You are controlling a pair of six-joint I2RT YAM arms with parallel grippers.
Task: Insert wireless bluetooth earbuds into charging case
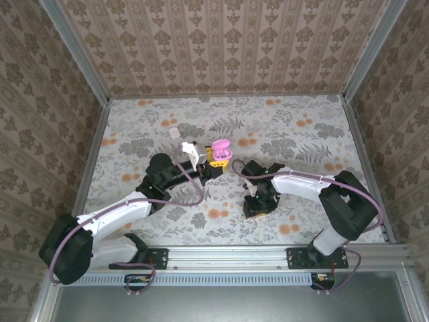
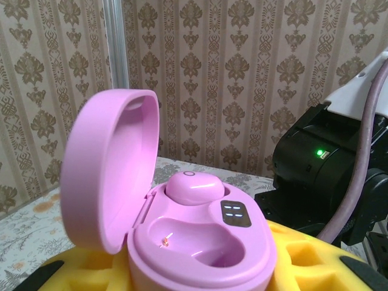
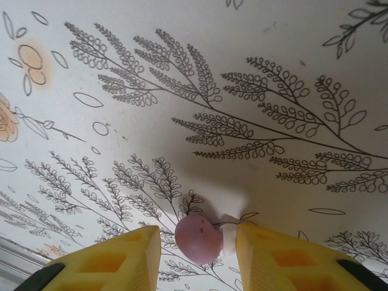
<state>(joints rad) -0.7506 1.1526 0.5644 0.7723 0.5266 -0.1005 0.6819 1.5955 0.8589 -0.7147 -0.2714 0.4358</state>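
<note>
Left wrist view shows the left gripper (image 2: 200,264) clenched on the open pink charging case (image 2: 200,245), with one pink earbud (image 2: 194,188) seated in its far socket and the black right arm (image 2: 315,163) close behind. In the right wrist view the yellow fingers (image 3: 121,257) of the right gripper (image 3: 198,251) stand on both sides of a second pink earbud (image 3: 199,238) over the front part of the table (image 3: 273,60); whether they squeeze it I cannot tell. A small white object (image 1: 175,132) lies toward the far left corner.
</note>
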